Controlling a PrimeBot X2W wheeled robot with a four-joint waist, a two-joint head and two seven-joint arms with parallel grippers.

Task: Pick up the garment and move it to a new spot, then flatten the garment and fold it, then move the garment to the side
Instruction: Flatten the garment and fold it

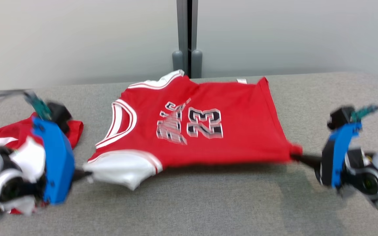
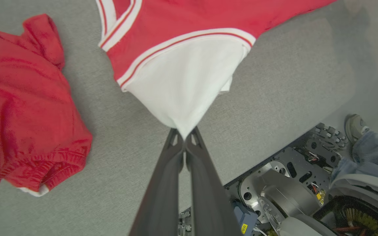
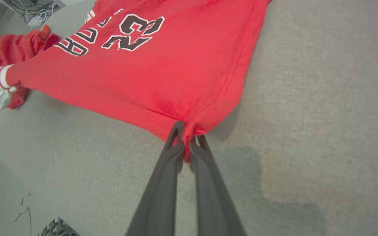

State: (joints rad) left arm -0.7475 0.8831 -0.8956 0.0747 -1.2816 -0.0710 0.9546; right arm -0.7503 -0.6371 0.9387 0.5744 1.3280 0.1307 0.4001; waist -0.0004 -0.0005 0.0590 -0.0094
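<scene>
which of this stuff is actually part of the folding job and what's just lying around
Part of the job:
red number 23 jersey
left gripper, shut on its white corner
right gripper, shut on its red hem corner

Just lying about:
crumpled red garment
a person's shoe

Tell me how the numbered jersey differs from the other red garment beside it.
The jersey is spread out, pulled taut between the left pincer and right pincer; the other garment lies crumpled, ungripped. The jersey bears a 23; the other garment shows no print. Both are red with white trim.
</scene>
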